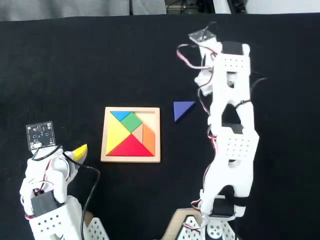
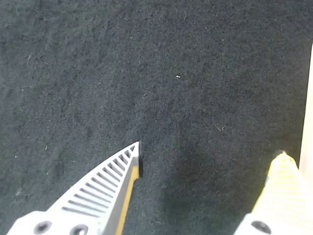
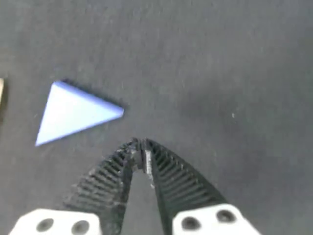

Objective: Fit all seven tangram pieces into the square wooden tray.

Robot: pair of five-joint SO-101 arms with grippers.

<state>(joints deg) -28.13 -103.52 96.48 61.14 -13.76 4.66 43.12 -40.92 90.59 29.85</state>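
Black cloth table. Wooden tray sits centre of the high view w/ six pieces already in and a gap at its upper-right corner. Last one, the blue triangle, lies flat on the cloth just right of the tray, not touching it. Right gripper is near the triangle, jaws pinched together, nothing between them. Left gripper is at lower left of the high view, jaws wide, empty. Step in hand, prob.: pick up the triangle. To do it well, open the jaws first, straddle the mid-body rather than a tip, and turn the piece to match the gap before lowering, or it'll likely snag the rim.
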